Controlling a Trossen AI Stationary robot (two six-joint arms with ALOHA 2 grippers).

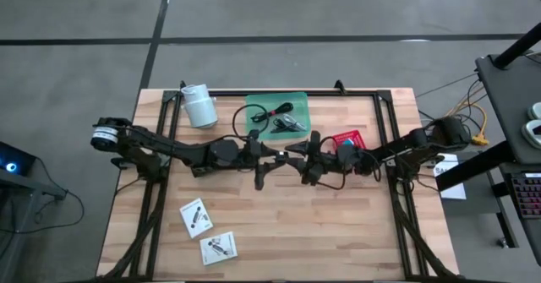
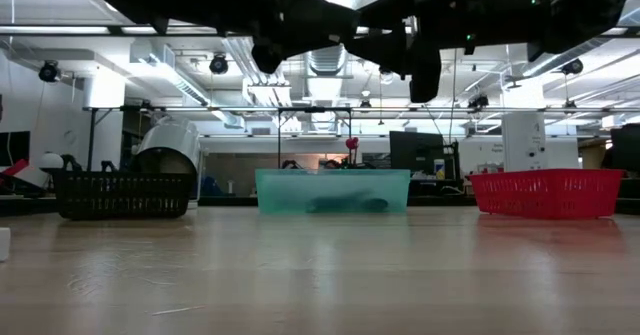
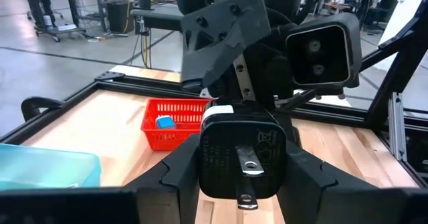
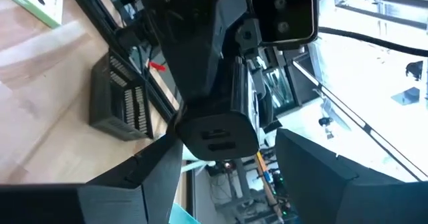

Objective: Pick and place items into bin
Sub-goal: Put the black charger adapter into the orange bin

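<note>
Plank-topped wooden table (image 1: 338,224) with a black frame, grey floor around it; the low view looks into an open workshop behind.

- Translucent green plastic bin (image 1: 252,106) at the far middle of the table. Inside it are a thin black cable (image 1: 264,114) and a bundle of grey-white and black cable (image 1: 287,124).
- Red mesh basket (image 1: 348,137) lies just right of the bin. The left wrist view shows a small blue object (image 3: 164,122) in it.
- White cylindrical roll (image 1: 200,107) sits at the far left, behind a black mesh basket (image 2: 122,193).
- Two flat white packets with black print lie loose near the front left, close together but apart — one (image 1: 196,218), the other (image 1: 220,247).

Both arms meet over the table's middle, just in front of the bin and raised well above the wood.

- Left gripper (image 1: 264,155) is clenched on a black boxy plastic block (image 3: 242,160) with a metal tab on its face. Its dark fingers (image 3: 170,180) press the block's two sides.
- Right gripper (image 1: 308,158) faces it closely from the other side. The same block sits between its fingers (image 4: 137,177), which are spread, with a gap showing on one side — released, not gripping.
</note>
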